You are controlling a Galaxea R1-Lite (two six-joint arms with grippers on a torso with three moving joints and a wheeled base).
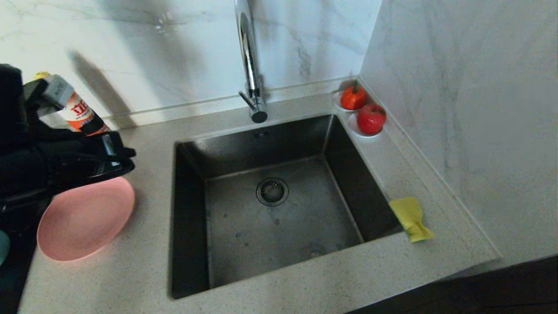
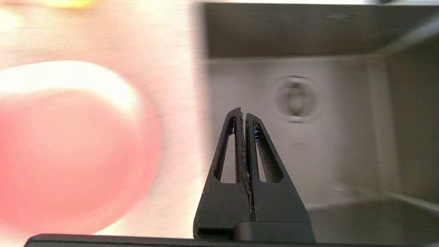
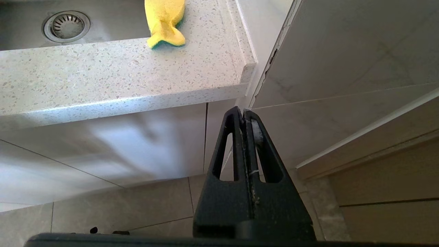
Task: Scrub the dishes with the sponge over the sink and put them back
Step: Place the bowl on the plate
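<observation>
Speckled light stone counter (image 1: 130, 279) runs under a marble-look back wall and right wall (image 1: 457, 109). Dark square sink (image 1: 226, 144) is set mid-counter, round drain strainer (image 1: 272, 191) in its floor, chrome faucet (image 1: 250, 65) at the far rim. Pink plate (image 1: 87, 222) lies on the counter left of the sink, clear of its edge. Yellow sponge (image 1: 411, 218) sits on the narrow right ledge, one end overhanging the basin rim. Two red fruits on white saucers (image 1: 362, 111) fill the far right corner. An orange-labelled bottle (image 1: 80, 114) stands far left by the wall.

Left gripper (image 2: 243, 115) hovers above the plate's far edge, fingers pressed together, holding nothing. Right gripper (image 3: 242, 111) hangs out past the counter's front edge near the right wall, fingers closed, empty.
</observation>
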